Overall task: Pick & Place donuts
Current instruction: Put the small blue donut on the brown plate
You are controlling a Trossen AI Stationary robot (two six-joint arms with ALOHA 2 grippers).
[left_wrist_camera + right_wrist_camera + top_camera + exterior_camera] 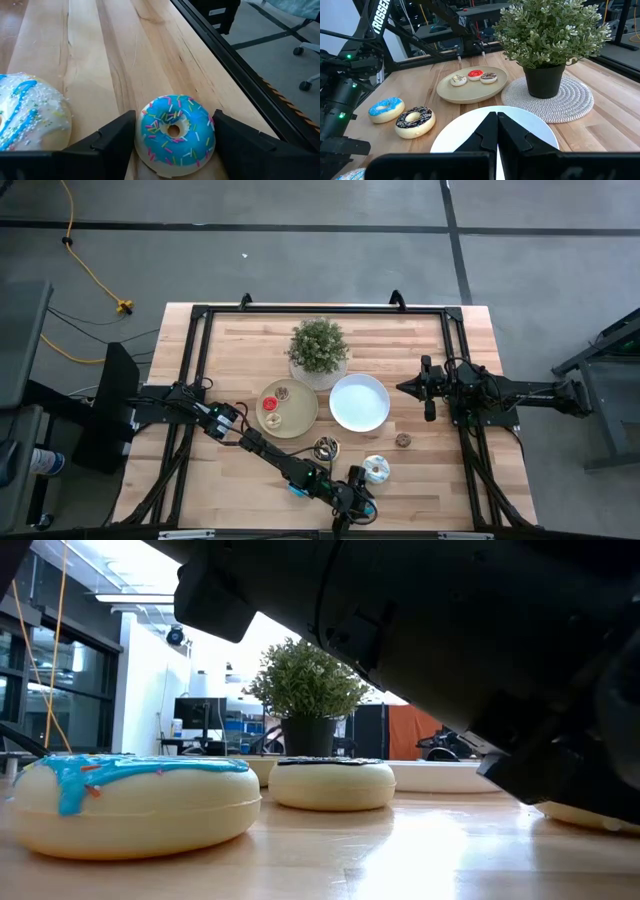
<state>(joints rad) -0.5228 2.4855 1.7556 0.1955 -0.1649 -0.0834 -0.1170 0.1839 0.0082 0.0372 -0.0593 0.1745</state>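
My left gripper (172,142) sits at the table's near edge, well out from the round tan plate (300,418). Its fingers stand wide on either side of the small blue-iced sprinkled toy donut (174,131), which lies flat and centred between them, so I'd judge closing is next. My right gripper (497,131), shut and empty, waits just beside the round white plate (451,136).

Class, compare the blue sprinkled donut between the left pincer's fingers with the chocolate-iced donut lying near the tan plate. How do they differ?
The blue donut has blue icing with coloured sprinkles; the chocolate donut has dark icing with pale sprinkles. The blue donut sits between the left pincer fingers near the table's front edge; the chocolate donut lies free beside the tan plate. Both are rings lying flat, icing up.
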